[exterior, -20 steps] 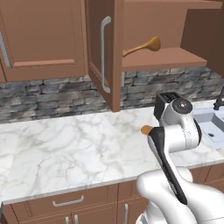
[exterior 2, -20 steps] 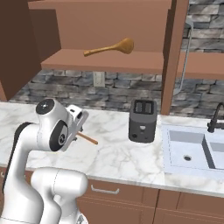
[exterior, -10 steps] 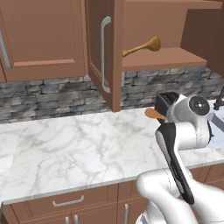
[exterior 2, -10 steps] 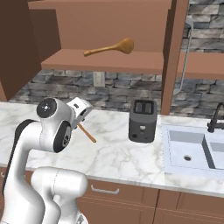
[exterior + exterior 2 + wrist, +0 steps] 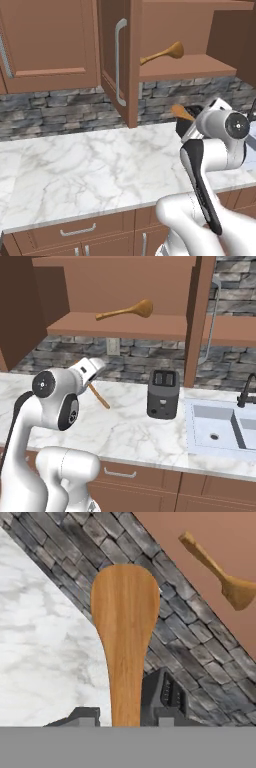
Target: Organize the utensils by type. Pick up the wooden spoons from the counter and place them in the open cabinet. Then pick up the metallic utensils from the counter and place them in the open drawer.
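Note:
My gripper (image 5: pixel 192 122) (image 5: pixel 92 373) (image 5: pixel 125 714) is shut on a wooden spoon (image 5: pixel 125 612) and holds it above the counter (image 5: pixel 75 165) (image 5: pixel 125 426). The spoon's bowl points at the stone back wall, just below the open cabinet (image 5: pixel 185 67) (image 5: pixel 100 326). Its orange-brown end (image 5: pixel 181 111) sticks out past the hand, and its handle (image 5: pixel 99 397) hangs down on the other side. A second wooden spoon (image 5: pixel 165 52) (image 5: pixel 125 310) (image 5: pixel 220 572) lies on the cabinet shelf. The metallic utensils and the open drawer are out of view.
The cabinet door (image 5: pixel 117 55) with its silver bar handle stands open to the left of the shelf. A dark toaster (image 5: pixel 163 394) sits on the counter right of the hand. Beyond it are a sink (image 5: pixel 200 428) and a faucet (image 5: pixel 245 391).
The hand has risen from counter height and swung toward the back wall, carrying the wooden spoon up with it. The spoon on the shelf has not moved.

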{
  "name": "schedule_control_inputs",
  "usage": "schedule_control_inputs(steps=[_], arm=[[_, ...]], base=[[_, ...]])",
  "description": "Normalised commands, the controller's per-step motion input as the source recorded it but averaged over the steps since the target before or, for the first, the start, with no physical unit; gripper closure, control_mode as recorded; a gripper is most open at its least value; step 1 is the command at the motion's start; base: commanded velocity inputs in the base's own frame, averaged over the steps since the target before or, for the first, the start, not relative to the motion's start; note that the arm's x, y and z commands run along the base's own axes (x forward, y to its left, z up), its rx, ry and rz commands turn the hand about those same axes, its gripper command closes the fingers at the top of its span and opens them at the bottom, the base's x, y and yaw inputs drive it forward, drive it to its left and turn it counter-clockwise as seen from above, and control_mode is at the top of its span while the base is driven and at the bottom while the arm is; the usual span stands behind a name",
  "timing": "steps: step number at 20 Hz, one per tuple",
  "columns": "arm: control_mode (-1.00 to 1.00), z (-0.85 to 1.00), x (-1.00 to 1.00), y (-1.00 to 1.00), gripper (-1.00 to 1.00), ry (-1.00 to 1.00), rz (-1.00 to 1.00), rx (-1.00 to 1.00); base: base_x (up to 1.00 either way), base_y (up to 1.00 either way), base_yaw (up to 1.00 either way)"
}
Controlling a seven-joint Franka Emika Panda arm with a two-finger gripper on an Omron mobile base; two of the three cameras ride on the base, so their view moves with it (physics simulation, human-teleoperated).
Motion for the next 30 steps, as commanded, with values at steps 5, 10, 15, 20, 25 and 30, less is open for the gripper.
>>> schedule_control_inputs(steps=[5, 10, 15, 20, 25, 30], arm=[[-1.00, 0.34, 0.01, -0.15, 1.00, -0.07, 0.01, -0.15], [-1.00, 0.48, 0.00, 0.00, 1.00, 0.01, 0.06, -0.38], [-1.00, 0.79, 0.00, 0.00, 1.00, 0.10, 0.12, -0.29], [-1.00, 0.80, 0.00, -0.01, 1.00, 0.08, 0.14, 0.01], [-1.00, 0.65, 0.02, 0.00, 1.00, -0.03, 0.05, 0.15], [-1.00, 0.32, 0.18, 0.00, 1.00, -0.12, 0.01, 0.14]], base=[[0.00, 0.00, 0.00], [0.00, 0.00, 0.00], [0.00, 0.00, 0.00], [0.00, 0.00, 0.00], [0.00, 0.00, 0.00], [0.00, 0.00, 0.00]])
